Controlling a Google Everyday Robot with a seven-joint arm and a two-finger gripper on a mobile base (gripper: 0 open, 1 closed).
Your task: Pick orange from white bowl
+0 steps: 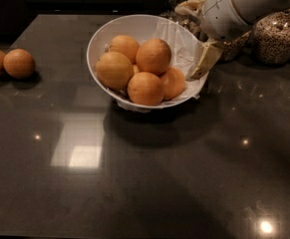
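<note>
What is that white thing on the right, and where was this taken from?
It is a robot's arm. Its cream tip is the gripper, the part that grabs, at the right rim of the white bowl; I see nothing in it. One camera looks down on a dark countertop; its mounting is not known. The paper-lined bowl holds several oranges, the deep-orange orange on top. Two more oranges lie far left, and glass jars of grain stand at the back right.

Rounded white arm [239, 4], tan-seamed — cream jaws, beside white bowl [92, 49]
</note>
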